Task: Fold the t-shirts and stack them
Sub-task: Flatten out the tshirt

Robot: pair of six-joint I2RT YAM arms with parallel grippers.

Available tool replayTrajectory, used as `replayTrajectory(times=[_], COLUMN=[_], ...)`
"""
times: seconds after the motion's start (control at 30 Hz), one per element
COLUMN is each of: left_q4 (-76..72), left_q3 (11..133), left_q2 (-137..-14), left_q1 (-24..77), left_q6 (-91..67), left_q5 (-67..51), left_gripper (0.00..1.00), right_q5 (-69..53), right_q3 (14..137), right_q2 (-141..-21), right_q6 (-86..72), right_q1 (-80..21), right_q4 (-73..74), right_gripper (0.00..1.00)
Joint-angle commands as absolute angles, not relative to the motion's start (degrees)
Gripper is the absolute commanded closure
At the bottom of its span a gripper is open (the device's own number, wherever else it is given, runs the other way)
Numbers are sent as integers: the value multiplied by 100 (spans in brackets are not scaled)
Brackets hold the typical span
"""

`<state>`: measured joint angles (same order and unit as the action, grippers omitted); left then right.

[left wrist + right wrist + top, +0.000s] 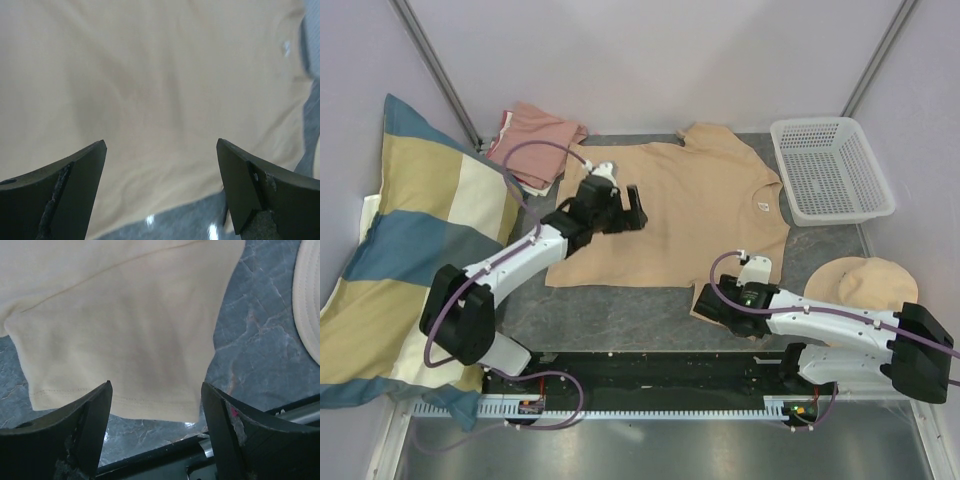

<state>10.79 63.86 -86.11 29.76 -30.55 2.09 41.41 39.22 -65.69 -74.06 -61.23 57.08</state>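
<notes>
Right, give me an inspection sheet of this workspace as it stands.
Surface: grey marbled table.
Job's things: tan t-shirt spread flat, unfolded; pink t-shirt folded at the back left.
Clutter: white basket back right; beige hat near right; striped pillow leaning at left.
Grippers: left gripper over the tan t-shirt, fingers apart; right gripper at its near sleeve, fingers apart either side of the hem.
Cables: purple cables loop along both arms; one arcs over the pink t-shirt.
Surroundings: plain lilac walls, metal frame poles.
</notes>
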Motion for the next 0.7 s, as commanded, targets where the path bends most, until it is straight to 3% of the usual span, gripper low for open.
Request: replayTrajectory(times=[0.0,0.33,0.67], left_q4=[1055,1257,1257], left_q3=[5618,4440,4175], left_q2=[-7824,-6847,-6662], left_q1=[3610,4201,4201], left_q6=[-3647,-3850,-3779], left_q5=[756,923,756], left_gripper=[0,0,0], right_q5=[4377,4640,4939], right_q3=[4069,4211,4051], right_q2=[-6539,-6778,-6627], right_q6=[-8639,-9035,-9001], right_q1=[-6372,-6881,-7330], right_q4=[6539,6725,6513], right_gripper=[20,20,20])
